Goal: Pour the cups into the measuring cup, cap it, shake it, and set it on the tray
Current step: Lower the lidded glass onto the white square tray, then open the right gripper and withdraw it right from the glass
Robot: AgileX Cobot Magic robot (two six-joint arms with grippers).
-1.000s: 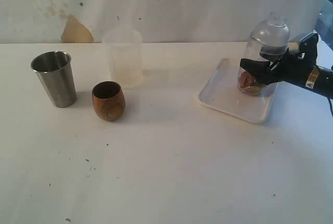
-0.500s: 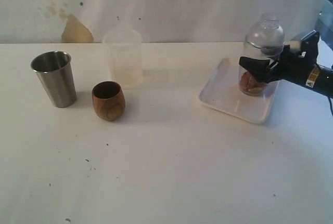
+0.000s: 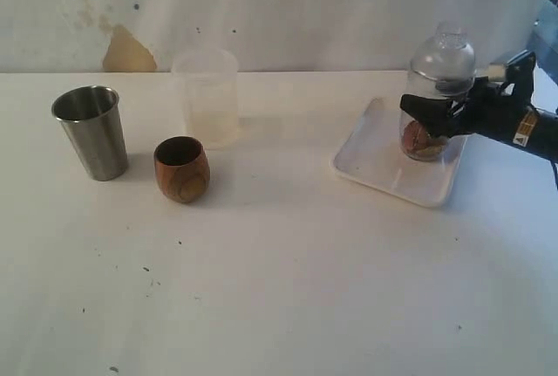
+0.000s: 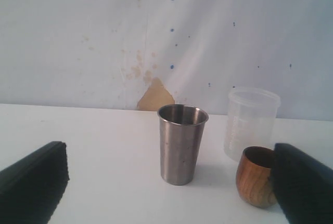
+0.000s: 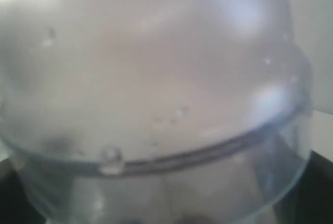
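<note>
The right tool [image 3: 433, 114] is pressed together on the tall clear plastic measuring cup [image 3: 443, 64], with one black finger on either side of the cylinder wall below the domed clear cap. The measuring cup stands upright over the shallow white rectangular plastic tray [image 3: 375, 171], between the tool's fingers. Whether its base touches the tray cannot be told. Brown contents lie in its bottom. In the right wrist view the measuring cup [image 5: 156, 89] fills the picture, blurred.

The left tool [image 4: 169, 193] is spread wide and holds nothing. The tapered brushed-steel tumbler [image 4: 182, 143] stands upright on the white bench [image 3: 279, 289] ahead of it, between its fingers. The rounded brown wooden cup [image 4: 256, 176] stands just beside one finger. The frosted translucent plastic cup [image 4: 251, 122] stands beyond the wooden cup.
</note>
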